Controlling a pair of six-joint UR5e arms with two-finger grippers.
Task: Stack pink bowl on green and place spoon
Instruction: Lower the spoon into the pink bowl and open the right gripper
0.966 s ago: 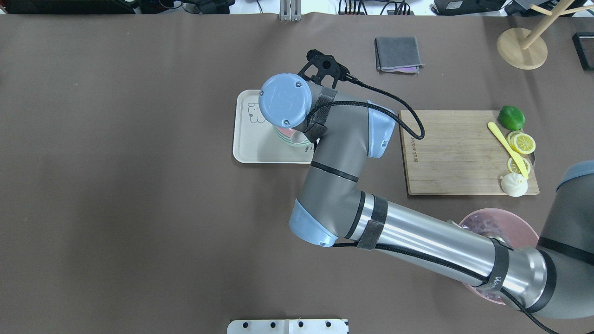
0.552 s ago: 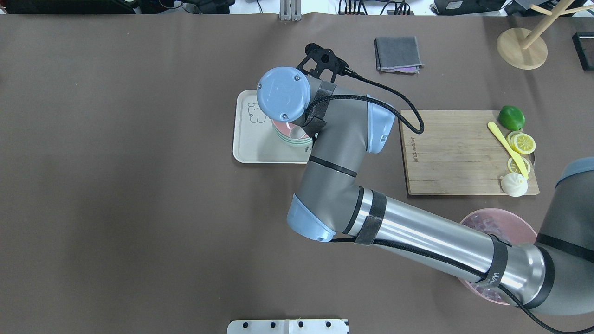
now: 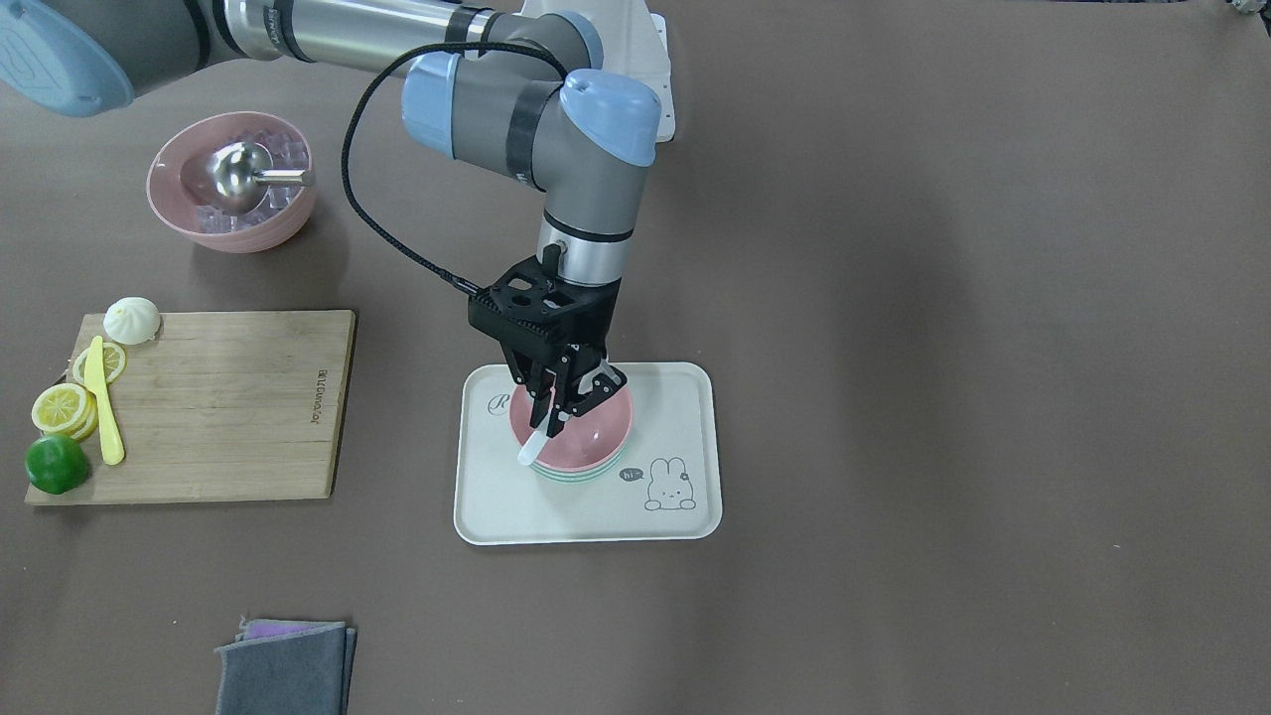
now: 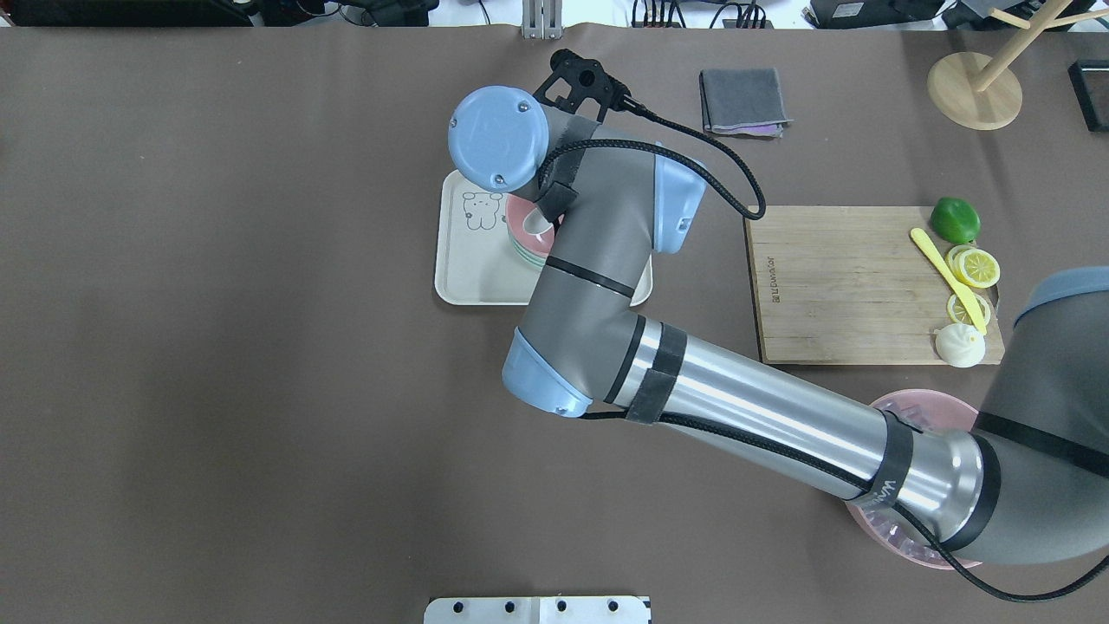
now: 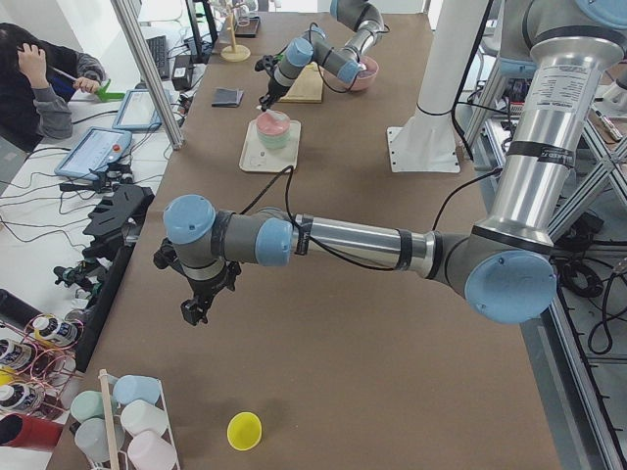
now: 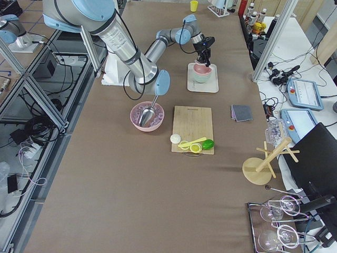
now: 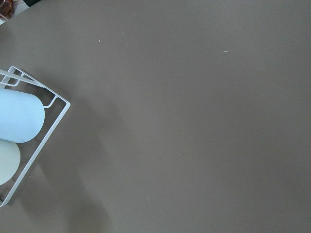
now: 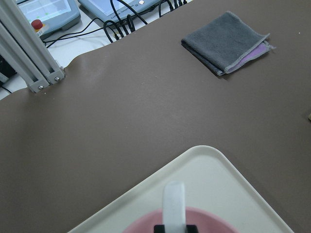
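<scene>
We see the pink bowl [image 3: 588, 429] nested in the green bowl [image 3: 574, 476], which shows only as a thin rim beneath it. The pair stands on the cream tray [image 3: 496, 511], in its far half as the front-facing camera looks, with the rabbit drawing to their near right. The white spoon [image 3: 533, 447] slants down over the pink bowl, its handle end out over the bowl's near-left rim; we cannot tell whether it touches there. Its handle runs between the right fingers [image 3: 596, 385], which are clamped on it. From the right wrist we see the handle standing out from between the two black tips.

Left of the tray and apart from it lies a wooden cutting board [image 3: 248, 397]. It carries a bun [image 3: 132, 319], lemon slices [image 3: 60, 407] and a yellow knife [image 3: 102, 412], with a lime [image 3: 57, 464] at its near-left corner. Beyond the board, a big pink basin [image 3: 179, 214] holds ice and a metal scoop [image 3: 236, 177]. A folded grey cloth [image 3: 286, 667] lies near the table [image 3: 943, 397] edge, near left.

The left fingers [image 5: 189, 311] hang over bare table, well apart from the tray, close to some pale cups [image 7: 14, 119]. We cannot tell whether they are apart or together.
</scene>
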